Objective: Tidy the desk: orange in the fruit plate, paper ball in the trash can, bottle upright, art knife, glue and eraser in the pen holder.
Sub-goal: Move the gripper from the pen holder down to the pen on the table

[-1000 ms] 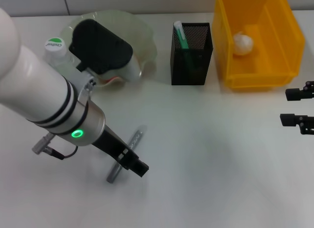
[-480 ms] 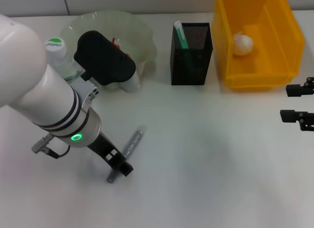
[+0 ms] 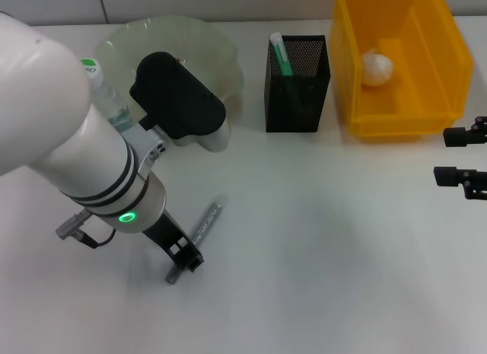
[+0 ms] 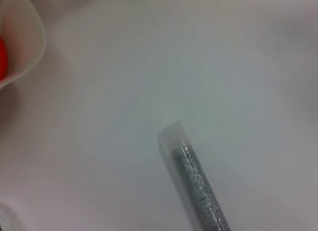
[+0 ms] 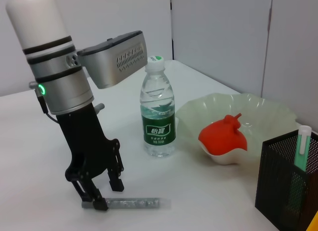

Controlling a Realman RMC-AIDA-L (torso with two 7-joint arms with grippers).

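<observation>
White desk point(image 3: 319, 240): left pincer point(image 5: 102, 190) spread astride glue point(image 5: 136, 203), bottle point(image 5: 159, 114) standing nearby.

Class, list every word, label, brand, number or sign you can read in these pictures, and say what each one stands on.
"怡宝": white characters on the green label of the water bottle, seen in the right wrist view.
Smaller print under those characters: too small to read.
White bottle cap in the head view: mostly hidden by the left arm, its print unreadable.
Pen holder, yellow bin, fruit plate, glitter glue tube: no text visible.
</observation>
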